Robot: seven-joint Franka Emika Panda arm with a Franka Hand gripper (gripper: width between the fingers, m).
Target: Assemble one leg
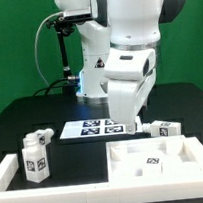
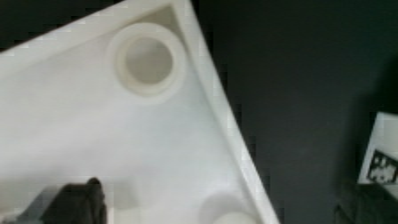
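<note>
Large white square tray-like top (image 1: 160, 156) lies flat. Its round corner socket (image 2: 146, 58) is bare (no leg fitted, so the whole step is pending). Small white blocky tagged leg (image 1: 163, 130) lies loose just beside it. Gripper (image 1: 137, 120) hovers over the top; one dark finger (image 2: 75, 205) shows, and the jaws are open.

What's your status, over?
Jaws over tabletop by a round socket, open. One leg lies loose, ungripped, at exterior view's right. Nothing seen in the way.
</note>
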